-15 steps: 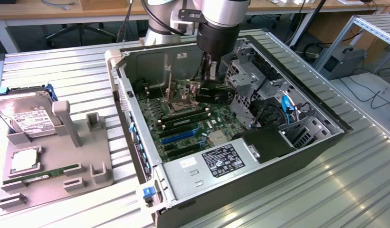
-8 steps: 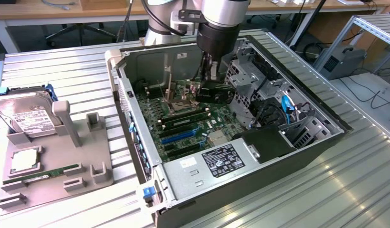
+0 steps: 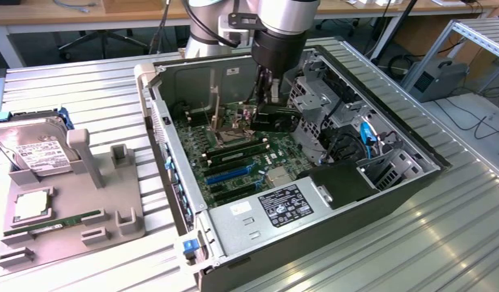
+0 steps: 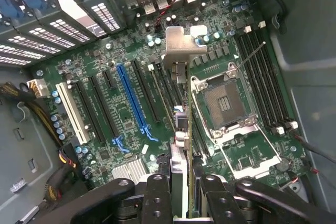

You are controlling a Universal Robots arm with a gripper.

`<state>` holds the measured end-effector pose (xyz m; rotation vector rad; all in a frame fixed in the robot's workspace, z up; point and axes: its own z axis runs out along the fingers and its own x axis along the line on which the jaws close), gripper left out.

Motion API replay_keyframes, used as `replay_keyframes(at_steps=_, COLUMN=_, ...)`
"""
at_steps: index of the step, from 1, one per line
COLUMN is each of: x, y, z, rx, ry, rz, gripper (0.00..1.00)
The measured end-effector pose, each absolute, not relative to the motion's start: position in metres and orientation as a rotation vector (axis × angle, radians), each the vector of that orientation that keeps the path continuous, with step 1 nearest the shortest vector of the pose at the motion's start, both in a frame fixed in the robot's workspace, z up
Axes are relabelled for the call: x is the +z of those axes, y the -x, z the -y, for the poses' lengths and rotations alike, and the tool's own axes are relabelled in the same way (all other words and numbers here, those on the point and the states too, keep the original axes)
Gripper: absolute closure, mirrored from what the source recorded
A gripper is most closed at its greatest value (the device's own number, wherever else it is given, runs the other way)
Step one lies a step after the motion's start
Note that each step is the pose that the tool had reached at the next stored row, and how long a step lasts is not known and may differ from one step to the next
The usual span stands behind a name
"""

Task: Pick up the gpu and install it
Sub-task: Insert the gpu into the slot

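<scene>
Gripper (image 3: 268, 102) is down inside the open computer case (image 3: 355, 225), jaws closed partway on the gpu (image 3: 275, 118). In the wrist view the card runs edge-on straight out from between the two fingers (image 4: 157, 195), with its silvery bracket (image 4: 181, 48) at the far end. It hangs over the motherboard (image 4: 126, 108), just beside the empty processor socket (image 4: 223, 103). I cannot tell whether it touches a slot.

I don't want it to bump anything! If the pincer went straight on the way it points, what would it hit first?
The pincer grips the gpu edge-on, pointing down at the motherboard. Probably the card's lower edge would meet the black slot beside the CPU socket first, though depth is unclear.
</scene>
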<state>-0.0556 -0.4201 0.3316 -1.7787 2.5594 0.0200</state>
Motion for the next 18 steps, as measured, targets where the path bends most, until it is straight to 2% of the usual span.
replay_keyframes(at_steps=18, x=0.3316, y=0.0556, z=0.4201, rx=0.022, ry=1.894, rz=-2.476, gripper=0.73)
